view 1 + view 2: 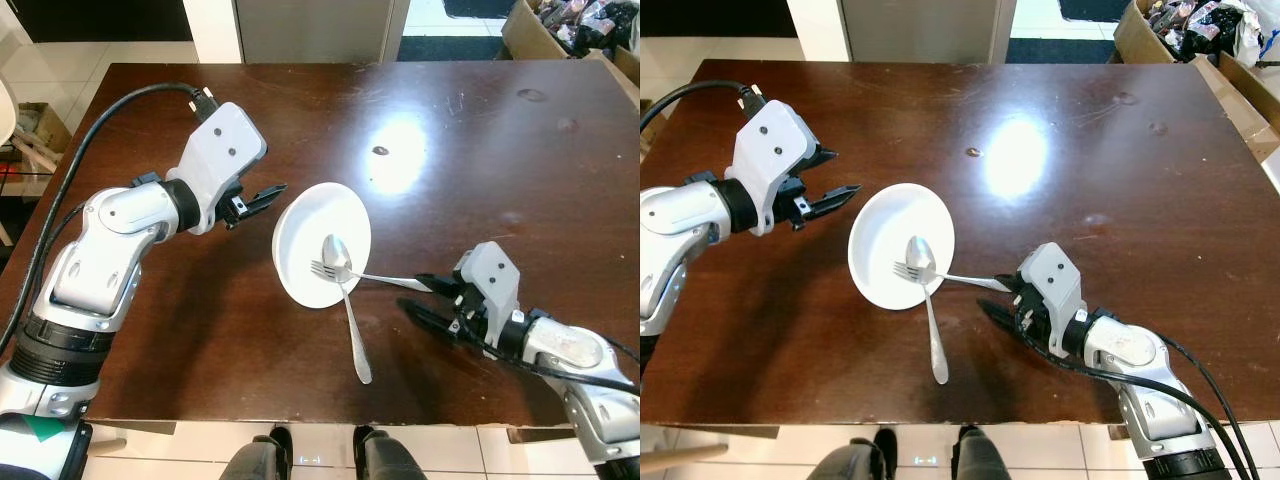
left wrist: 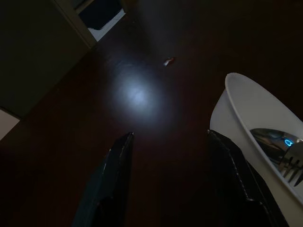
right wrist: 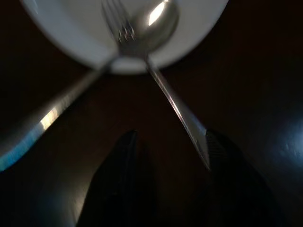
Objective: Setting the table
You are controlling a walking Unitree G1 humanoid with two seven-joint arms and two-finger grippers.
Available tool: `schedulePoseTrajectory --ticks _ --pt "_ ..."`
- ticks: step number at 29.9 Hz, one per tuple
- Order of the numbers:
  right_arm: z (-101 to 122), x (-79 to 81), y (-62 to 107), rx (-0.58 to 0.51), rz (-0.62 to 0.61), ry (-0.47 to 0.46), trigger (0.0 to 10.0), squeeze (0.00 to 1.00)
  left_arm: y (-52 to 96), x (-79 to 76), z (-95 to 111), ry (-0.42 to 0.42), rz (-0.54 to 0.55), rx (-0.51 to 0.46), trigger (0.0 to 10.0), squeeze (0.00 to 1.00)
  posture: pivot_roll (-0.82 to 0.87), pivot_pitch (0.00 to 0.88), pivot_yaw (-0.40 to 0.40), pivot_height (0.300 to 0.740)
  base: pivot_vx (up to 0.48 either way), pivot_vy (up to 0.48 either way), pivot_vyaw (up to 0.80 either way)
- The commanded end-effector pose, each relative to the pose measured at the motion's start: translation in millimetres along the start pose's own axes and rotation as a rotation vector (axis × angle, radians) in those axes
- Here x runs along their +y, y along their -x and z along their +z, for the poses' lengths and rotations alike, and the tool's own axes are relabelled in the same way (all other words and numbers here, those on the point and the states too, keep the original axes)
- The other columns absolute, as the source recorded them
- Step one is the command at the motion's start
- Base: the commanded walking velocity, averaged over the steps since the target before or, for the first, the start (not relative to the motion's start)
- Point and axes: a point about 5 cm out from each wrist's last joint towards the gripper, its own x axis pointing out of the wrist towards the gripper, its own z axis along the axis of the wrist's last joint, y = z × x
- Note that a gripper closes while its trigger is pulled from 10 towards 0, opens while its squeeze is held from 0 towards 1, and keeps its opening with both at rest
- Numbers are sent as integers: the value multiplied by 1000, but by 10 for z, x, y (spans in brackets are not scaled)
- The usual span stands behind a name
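Left eye view showed the right gripper (image 1: pixel 425 298) low over the dark table (image 1: pixel 500 160), fingers apart, just beside the fork (image 1: pixel 372 276) handle's end. Spoon (image 1: pixel 346 300) and fork crossed with heads in the white plate (image 1: pixel 300 225). Farther off, the left gripper (image 1: pixel 262 198) hovered spread beside the plate's rim.

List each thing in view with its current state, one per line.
plate: upright on the table, holding cutlery heads.
spoon: bowl in plate, handle on table.
fork: tines in plate, over the spoon.
left gripper: open, beside plate, empty.
right gripper: open, at fork handle's end.
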Motion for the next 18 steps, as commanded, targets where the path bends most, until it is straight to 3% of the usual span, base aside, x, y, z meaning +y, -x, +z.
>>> schedulePoseTrajectory --ticks 1,2,3,8,18 --pt "-132 18 -45 78 25 87 10000 0 -18 -34 -41 4 -14 12 10000 0 -175 171 106 740 0 0 0" --pt "-132 18 -45 78 25 87 10000 0 -18 -34 -41 4 -14 12 10000 0 -175 171 106 740 0 0 0" --pt "-190 19 -113 122 57 148 10000 0 -24 -35 -35 3 -13 11 10000 0 -167 168 102 740 0 0 0" --pt "-269 77 -280 165 111 200 10000 0 -22 -35 -26 3 -7 9 10000 0 -158 168 100 740 0 0 0" --pt "-331 35 -684 177 9 304 10000 0 2 -39 1 5 2 8 10000 0 -127 173 95 740 0 0 0"
